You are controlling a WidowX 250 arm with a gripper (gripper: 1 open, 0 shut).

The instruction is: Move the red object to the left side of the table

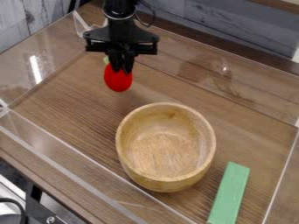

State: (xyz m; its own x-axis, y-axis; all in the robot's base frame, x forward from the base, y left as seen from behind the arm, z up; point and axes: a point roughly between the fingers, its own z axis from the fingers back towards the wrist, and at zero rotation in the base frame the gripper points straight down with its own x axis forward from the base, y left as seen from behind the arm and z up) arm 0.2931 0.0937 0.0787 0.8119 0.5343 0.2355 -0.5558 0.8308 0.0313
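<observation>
We see a round wooden bowl (pixel 167 145) at about five o'clock from the claw (pixel 119 68), well apart from it, and a flat green bar (pixel 230 193) beyond the bowl near the wood-grain surface's (pixel 70 105) lower right edge. The claw points down, pinching the red object (pixel 118 77), which sits between and just below its fingertips at six o'clock, over the upper left of the surface. It is small, rounded and bright red.

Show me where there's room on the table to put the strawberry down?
Bare table lies left of the wooden bowl, between it and the clear wall. More bare wood sits behind the bowl toward the right. It is crowded at front right, where the green bar lies beside the bowl.
</observation>
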